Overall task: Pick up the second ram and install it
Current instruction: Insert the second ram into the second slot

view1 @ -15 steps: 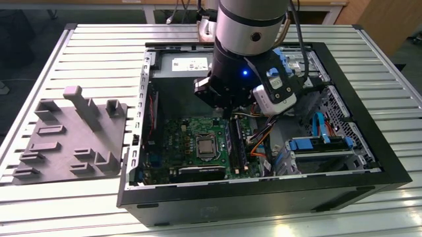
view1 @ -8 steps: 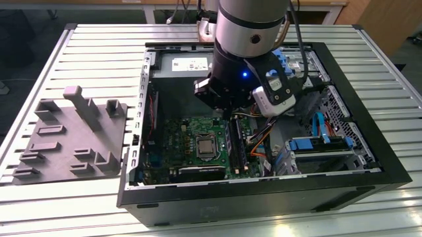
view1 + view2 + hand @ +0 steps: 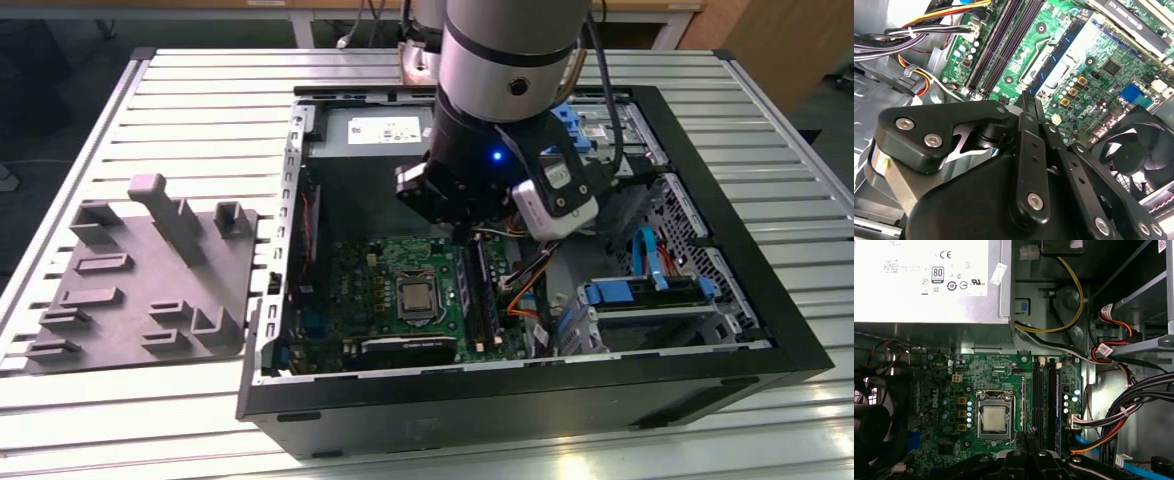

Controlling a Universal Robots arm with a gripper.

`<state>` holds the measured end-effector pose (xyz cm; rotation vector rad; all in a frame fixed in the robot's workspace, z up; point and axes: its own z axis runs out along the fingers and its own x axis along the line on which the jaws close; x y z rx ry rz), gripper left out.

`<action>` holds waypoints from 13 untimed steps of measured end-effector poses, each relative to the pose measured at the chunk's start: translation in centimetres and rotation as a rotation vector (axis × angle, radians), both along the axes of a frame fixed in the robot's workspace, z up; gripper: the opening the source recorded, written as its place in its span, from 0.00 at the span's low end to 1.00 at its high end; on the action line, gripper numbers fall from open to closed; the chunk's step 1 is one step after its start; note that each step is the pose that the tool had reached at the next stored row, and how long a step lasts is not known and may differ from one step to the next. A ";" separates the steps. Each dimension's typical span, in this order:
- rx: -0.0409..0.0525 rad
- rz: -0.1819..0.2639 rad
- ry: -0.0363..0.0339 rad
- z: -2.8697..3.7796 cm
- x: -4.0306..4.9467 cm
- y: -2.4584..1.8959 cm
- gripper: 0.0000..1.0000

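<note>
You are looking at an evenly lit exterior view, where overhead light is glinting off the slatted table (image 3: 174, 90), brightest along its near edge. The arm (image 3: 514, 60) is shading the inside of the computer case (image 3: 534, 400), and a small blue light (image 3: 497, 156) is glowing on the wrist. In the first wrist view the power supply (image 3: 924, 280) is glaring almost white while the fan (image 3: 874, 422) is sinking into darkness. In the second wrist view the gripper (image 3: 1027, 102) is reading as a near-black mass with faint sheen, against a bright, saturated motherboard (image 3: 1054, 60).

Exterior view above, wrist views near motherboard (image 3: 1004, 367)
</note>
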<state>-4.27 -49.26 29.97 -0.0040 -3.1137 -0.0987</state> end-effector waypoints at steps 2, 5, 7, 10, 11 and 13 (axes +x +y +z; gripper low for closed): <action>0.0024 0.000 0.0001 -0.08 0.02 0.00 0.12; 0.0051 0.000 -0.0001 -0.19 0.03 0.01 0.12; 0.0054 0.000 0.0001 -0.24 0.03 0.00 0.12; 0.0055 0.000 0.0000 -0.34 0.03 0.00 0.12; 0.0056 0.000 0.0000 -0.38 0.03 0.00 0.12; 0.0055 0.000 0.0000 -0.46 0.03 0.00 0.12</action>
